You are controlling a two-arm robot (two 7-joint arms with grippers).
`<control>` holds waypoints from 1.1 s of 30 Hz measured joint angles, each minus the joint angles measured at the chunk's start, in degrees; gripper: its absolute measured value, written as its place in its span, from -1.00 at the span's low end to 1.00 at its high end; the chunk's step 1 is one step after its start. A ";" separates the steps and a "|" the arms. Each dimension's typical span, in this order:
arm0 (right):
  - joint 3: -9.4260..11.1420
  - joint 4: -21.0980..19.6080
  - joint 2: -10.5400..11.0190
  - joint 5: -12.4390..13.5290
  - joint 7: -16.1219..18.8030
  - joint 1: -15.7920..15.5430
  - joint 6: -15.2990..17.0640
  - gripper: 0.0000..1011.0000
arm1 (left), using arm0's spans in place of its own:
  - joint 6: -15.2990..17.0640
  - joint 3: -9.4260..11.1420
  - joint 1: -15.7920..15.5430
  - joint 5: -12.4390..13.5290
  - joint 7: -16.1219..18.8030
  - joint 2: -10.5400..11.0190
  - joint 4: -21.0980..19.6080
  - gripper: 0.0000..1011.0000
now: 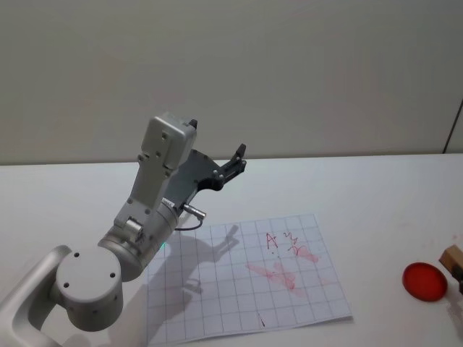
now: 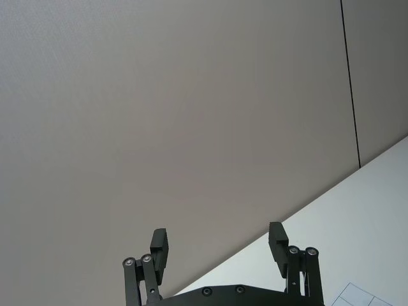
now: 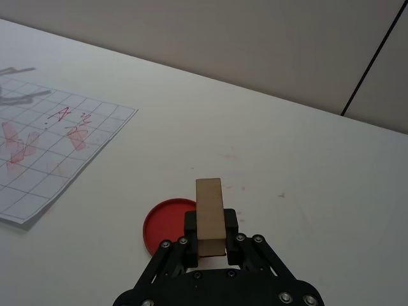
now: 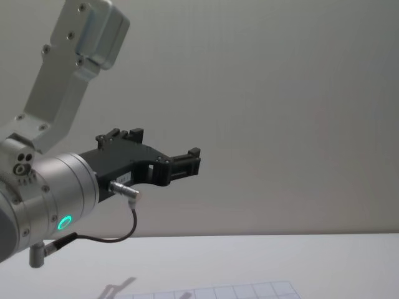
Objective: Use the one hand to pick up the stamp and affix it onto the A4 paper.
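Stamp [image 3: 210, 215] sits clamped upright between the fingers of the right gripper [image 3: 211, 240], a pale wooden block standing above the jaws, so the pick-up looks done. Seen from the right wrist, it is held at the right edge of a red ink pad [image 3: 167, 224], a round red disc on the white table [image 3: 287, 153]; whether the block's underside touches the pad is hidden by the gripper, so I cannot tell if it is being inked or already lifted. In the head view the block [image 1: 451, 256] shows at the far right edge, just beside the pad [image 1: 425, 281] and well apart from the paper [image 1: 224, 289]. That gridded sheet lies to the left of the pad, carrying red smears and some scribbled red marks [image 1: 286, 264] near its middle; whether any of these is a proper print from this stamp is not clear. The left gripper [image 2: 220, 245] is raised high over the table's left side, pointing at the wall, with its fingers spread apart and nothing between them; it looks idle. What remains, by my reading, is the main part: carry the block across to the sheet, press it flat on a clean box, and lift away.
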 joint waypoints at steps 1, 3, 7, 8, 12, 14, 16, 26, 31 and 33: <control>0.01 0.01 0.04 -0.01 0.09 -0.07 -0.01 -0.57 | 0.00 0.00 0.00 0.00 0.00 0.00 0.00 0.98; 0.04 0.12 0.11 -0.05 0.41 -0.19 -0.02 -0.57 | 0.00 0.00 0.00 0.00 0.00 0.00 0.00 0.98; 0.02 0.45 0.04 -0.06 0.78 -0.10 0.00 -0.57 | 0.00 0.00 0.00 0.00 0.00 0.00 0.00 0.98; -0.06 0.58 -0.07 -0.06 0.90 0.02 0.08 -0.57 | 0.00 0.00 0.00 0.00 0.00 0.00 0.00 0.98; -0.24 0.85 -0.39 0.04 1.00 0.41 0.41 -0.57 | 0.00 0.00 0.00 0.00 0.00 0.00 0.00 0.98; -0.38 1.05 -0.66 0.30 1.06 0.73 0.72 -0.57 | 0.00 0.00 0.00 0.00 0.00 0.00 0.00 0.98; -0.56 1.24 -0.98 0.66 1.08 1.14 1.18 -0.57 | 0.00 0.00 0.00 0.00 0.00 0.00 0.00 0.98; -1.65 2.07 -2.72 2.27 1.64 3.38 4.68 -0.57 | 0.00 0.00 0.00 0.00 0.00 0.00 0.00 0.98; -2.13 2.47 -3.33 2.45 2.07 4.29 5.95 -0.57 | 0.00 0.00 0.00 0.00 0.00 0.00 0.00 0.98; -2.38 2.69 -3.68 2.46 2.26 4.82 6.56 -0.57 | 0.00 0.00 0.00 0.00 0.00 0.00 0.00 0.98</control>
